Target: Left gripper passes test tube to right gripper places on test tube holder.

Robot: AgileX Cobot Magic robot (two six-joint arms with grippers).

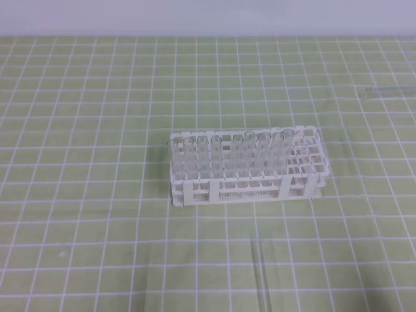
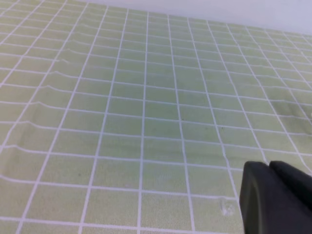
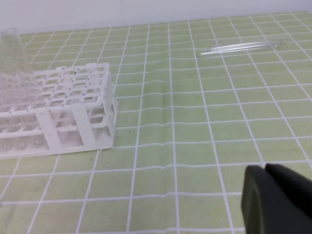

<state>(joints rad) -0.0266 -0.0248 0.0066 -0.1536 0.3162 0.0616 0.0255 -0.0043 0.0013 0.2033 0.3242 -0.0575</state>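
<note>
Tube [image 3: 241, 47] lies loose on counter [image 1: 78, 247], well apart from rack [image 1: 246, 170]; both jaws together (nothing held), so right gripper should part and descend squarely over it.

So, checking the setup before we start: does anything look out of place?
Yes. One test tube lies flat on the green grid mat, far right and apart from the test tube holder, while other tubes stand upright in it.

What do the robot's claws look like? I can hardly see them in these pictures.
Little shows. Each wrist view catches only a corner: the left claw and the right claw are matte black, with rounded, blocky fingers pressed together. No cables, markings or arm sections are visible, and the overhead view shows neither.
</note>
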